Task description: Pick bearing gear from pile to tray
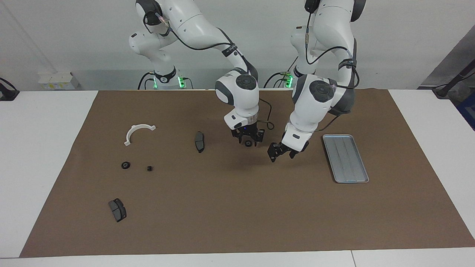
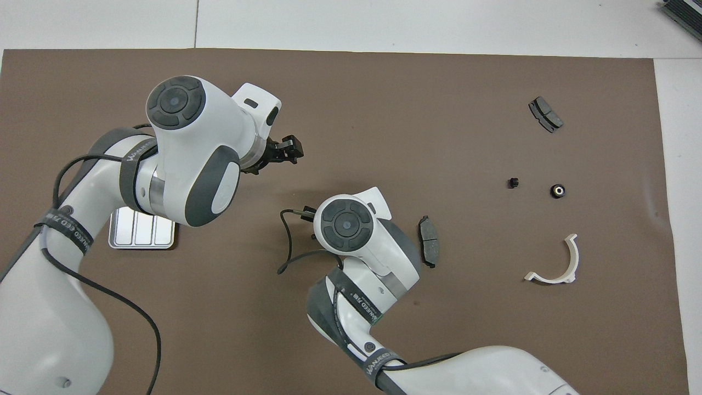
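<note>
The bearing gear [image 1: 247, 144] was a small black round piece near the middle of the brown mat [image 1: 237, 215], right under the tips of the right end effector [image 1: 248, 140]. That end effector's fingers stood apart around it, released rather than clamped. We could not tell whether the piece was resting on the mat or just clear of it.

We judged it light, stiff and smooth-edged, so it could roll or skid if nudged. The safest hold seemed to be across its rim, coming straight down with the fingers square to it.

The left end effector [image 1: 282, 150] hung just beside it over the mat, toward the tray [image 1: 347, 157], with its fingers spread and nothing in them. The tray lay bare at the left arm's end.

Toward the right arm's end lay the rest of the pile:
- a brake pad [image 1: 199, 141]
- a white bracket [image 1: 138, 132]
- two small black pieces [image 1: 125, 165]
- a second pad [image 1: 117, 210] farthest from the robots
</note>
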`<action>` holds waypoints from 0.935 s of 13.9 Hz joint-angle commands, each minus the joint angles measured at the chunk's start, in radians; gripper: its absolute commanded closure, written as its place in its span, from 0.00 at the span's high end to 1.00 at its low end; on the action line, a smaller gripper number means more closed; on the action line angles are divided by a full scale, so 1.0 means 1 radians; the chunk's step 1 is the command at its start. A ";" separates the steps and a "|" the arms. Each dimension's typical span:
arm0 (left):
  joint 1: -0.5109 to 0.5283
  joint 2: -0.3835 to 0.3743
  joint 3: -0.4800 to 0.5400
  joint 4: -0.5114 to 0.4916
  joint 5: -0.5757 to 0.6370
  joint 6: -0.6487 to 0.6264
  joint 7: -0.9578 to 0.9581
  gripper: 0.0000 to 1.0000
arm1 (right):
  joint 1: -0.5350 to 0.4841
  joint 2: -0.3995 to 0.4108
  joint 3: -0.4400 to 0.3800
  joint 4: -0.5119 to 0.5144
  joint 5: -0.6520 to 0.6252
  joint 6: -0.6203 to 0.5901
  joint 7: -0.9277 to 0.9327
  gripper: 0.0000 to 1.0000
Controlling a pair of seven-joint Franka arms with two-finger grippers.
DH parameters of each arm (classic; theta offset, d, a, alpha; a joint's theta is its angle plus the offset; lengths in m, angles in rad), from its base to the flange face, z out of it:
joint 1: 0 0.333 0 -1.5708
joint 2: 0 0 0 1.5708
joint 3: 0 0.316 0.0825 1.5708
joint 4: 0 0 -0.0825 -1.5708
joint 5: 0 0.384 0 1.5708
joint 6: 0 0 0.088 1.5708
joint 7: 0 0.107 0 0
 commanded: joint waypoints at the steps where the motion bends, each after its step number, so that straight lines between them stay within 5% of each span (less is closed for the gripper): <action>1: -0.051 -0.005 0.013 0.002 0.017 -0.027 -0.068 0.86 | -0.061 -0.086 0.006 -0.066 -0.004 -0.024 -0.072 0.90; 8: -0.168 0.001 0.015 -0.119 0.017 0.072 -0.126 0.77 | -0.305 -0.246 0.008 -0.281 -0.004 -0.020 -0.417 0.88; 13: -0.218 -0.011 0.016 -0.213 0.023 0.144 -0.146 0.74 | -0.547 -0.260 0.009 -0.305 0.001 -0.008 -0.780 0.90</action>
